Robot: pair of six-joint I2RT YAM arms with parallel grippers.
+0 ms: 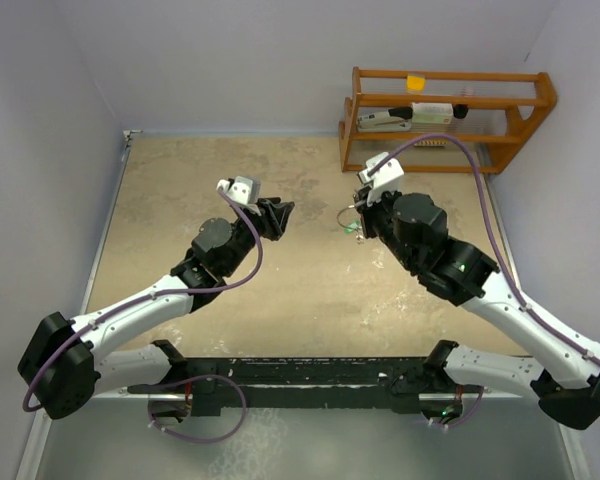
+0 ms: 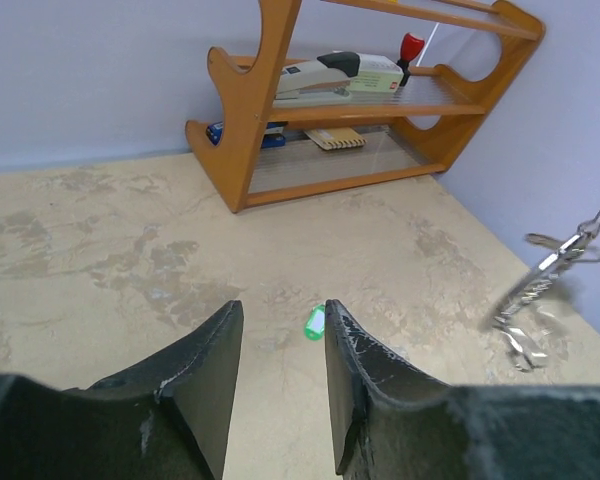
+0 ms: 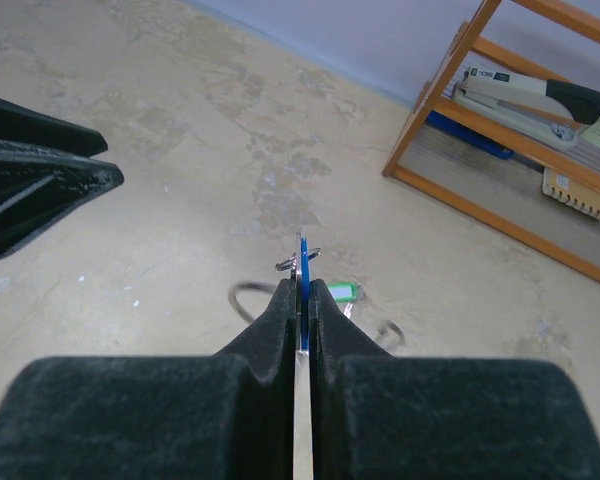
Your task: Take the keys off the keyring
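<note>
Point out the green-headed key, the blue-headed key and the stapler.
Green-headed key (image 2: 314, 323): left wrist view, its head.
Blue-headed key (image 3: 301, 262): right wrist view, its top edge.
Grey-and-white stapler (image 2: 330, 80): left wrist view, its body.

Table (image 1: 310, 290): matt, sand-coloured, mottled; it looks a little rough.
Rack (image 2: 245, 130): wood, orange-brown, smooth, with a soft sheen like varnish.
Stapler (image 2: 330, 72): smooth, looks like plastic, pale grey with a black top.
Left fingers (image 2: 205, 385): black, matt, with pale scuffs along the edges.
Right fingers (image 3: 275, 335): black, matt, finely grainy.
Blue key (image 3: 302, 280): the head looks like smooth plastic.
Green key (image 2: 314, 322): bright plastic head, slightly glossy.
Keys (image 2: 540, 285): bare silver metal, shiny, blurred here.
Keyring (image 3: 233, 300): thin silver wire, shiny.
Arm shells (image 1: 130, 315): white and black, smooth, look like plastic.
Cables (image 1: 260, 255): purple, smooth sheath.
</note>
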